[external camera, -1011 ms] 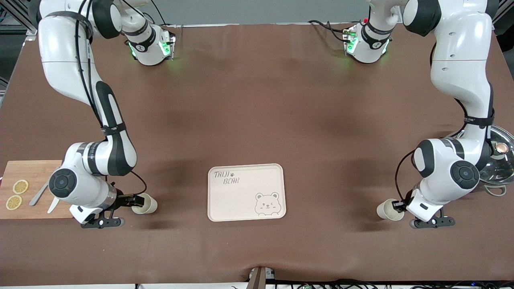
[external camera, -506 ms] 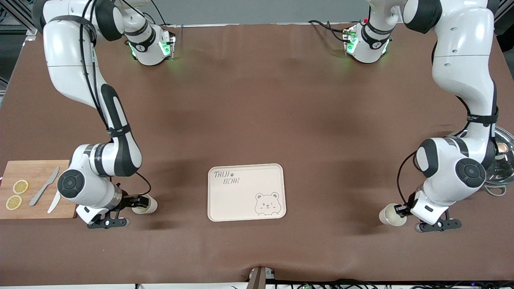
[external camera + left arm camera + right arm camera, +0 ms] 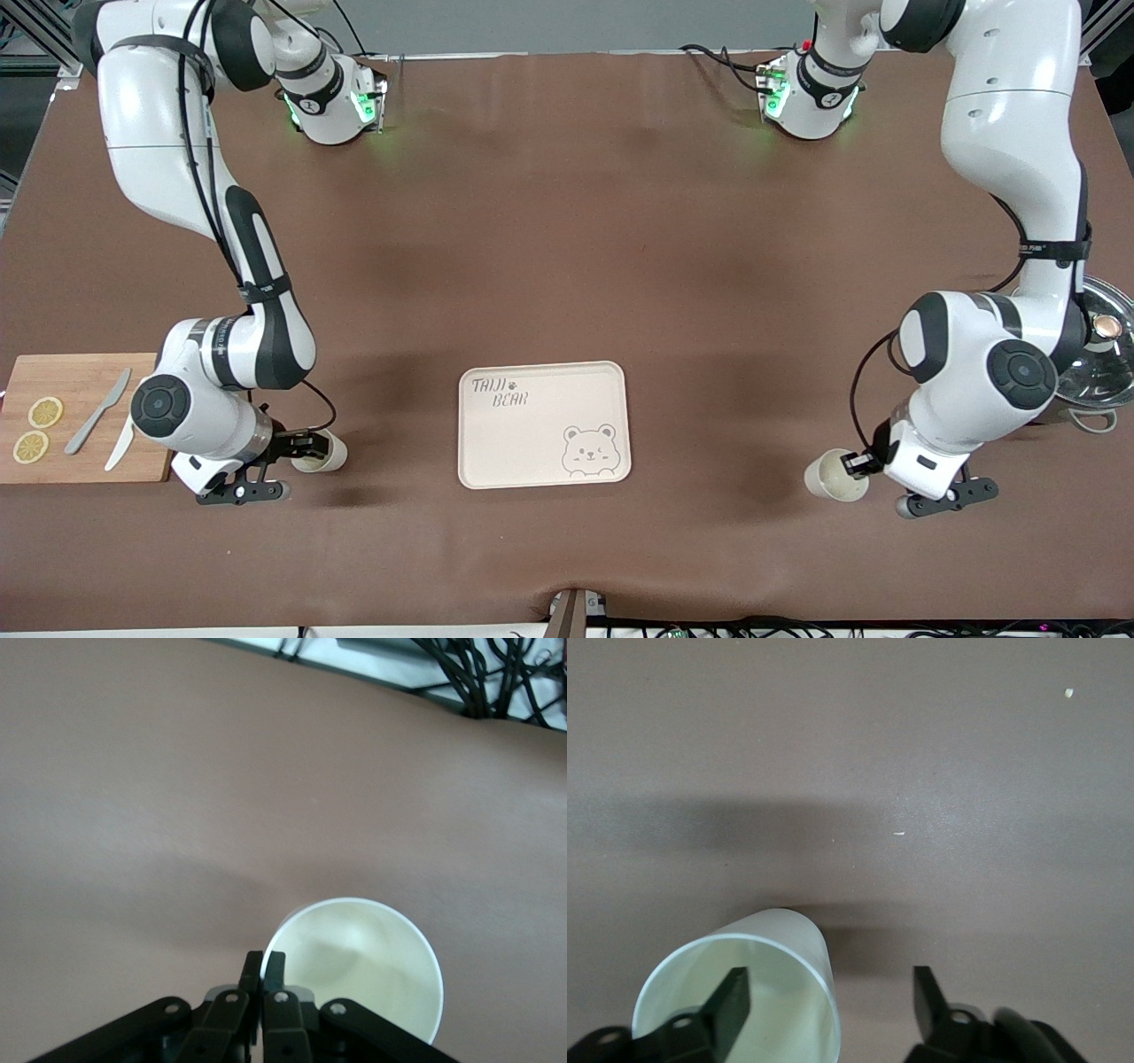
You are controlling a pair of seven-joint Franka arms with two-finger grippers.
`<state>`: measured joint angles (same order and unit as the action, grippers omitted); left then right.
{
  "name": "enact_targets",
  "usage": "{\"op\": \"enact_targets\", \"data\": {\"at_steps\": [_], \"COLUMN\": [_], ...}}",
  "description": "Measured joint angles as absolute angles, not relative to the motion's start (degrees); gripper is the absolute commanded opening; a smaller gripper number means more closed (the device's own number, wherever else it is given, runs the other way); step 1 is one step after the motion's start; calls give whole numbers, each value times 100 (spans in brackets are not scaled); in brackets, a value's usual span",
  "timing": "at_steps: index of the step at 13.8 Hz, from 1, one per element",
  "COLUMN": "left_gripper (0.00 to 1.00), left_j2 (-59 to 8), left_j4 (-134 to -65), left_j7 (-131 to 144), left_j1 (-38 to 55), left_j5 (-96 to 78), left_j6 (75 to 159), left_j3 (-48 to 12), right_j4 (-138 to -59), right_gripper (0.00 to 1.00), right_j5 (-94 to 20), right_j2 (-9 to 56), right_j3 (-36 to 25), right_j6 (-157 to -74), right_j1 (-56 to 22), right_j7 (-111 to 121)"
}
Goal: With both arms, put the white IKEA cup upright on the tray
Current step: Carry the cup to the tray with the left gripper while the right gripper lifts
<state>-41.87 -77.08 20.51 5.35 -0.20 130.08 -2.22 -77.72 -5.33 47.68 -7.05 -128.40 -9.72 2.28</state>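
Two white cups show. One cup (image 3: 321, 451) lies on its side toward the right arm's end, level with the cream tray (image 3: 532, 434). My right gripper (image 3: 298, 443) is open at its mouth. In the right wrist view the cup (image 3: 775, 992) has one finger inside it and the other outside, so the gripper (image 3: 830, 983) straddles its wall. My left gripper (image 3: 856, 462) is shut on the rim of the second cup (image 3: 831, 476), toward the left arm's end. In the left wrist view that gripper (image 3: 264, 960) pinches the cup (image 3: 363, 979) at its rim.
A bamboo cutting board (image 3: 80, 390) with two lemon slices (image 3: 44, 412) and a knife (image 3: 97, 423) lies at the right arm's end of the table. A glass pot lid (image 3: 1103, 354) lies at the left arm's end, beside the left arm.
My left gripper has moved with its cup toward the tray. The right arm has shifted slightly toward its cup, which has stayed in place.
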Motion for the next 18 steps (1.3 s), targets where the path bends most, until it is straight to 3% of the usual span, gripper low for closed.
{"op": "enact_targets", "data": {"at_steps": [5,9,18], "left_gripper": [0,0,0], "left_j2": [-4114,-4084,-4102], "left_j4": [-7645,-7644,-7540], "left_j7": [3020,3993,5748], "left_j1": [1040,1581,3150], "left_j5": [-20,-18,-18], "left_j6": [12713,12676,12676], "left_j3": [-211,-141,626], "right_j4": [-7772,-7748,-7668], "right_gripper": [0,0,0], "right_j5": [-533,-564,-590], "right_j2": [4772,4756,4757], "right_j3": [-703,-685,-582], "right_j6": [-12840,-12846,-12822], "right_j1": [-972,-982,-994], "right_j7": [228,228,204]}}
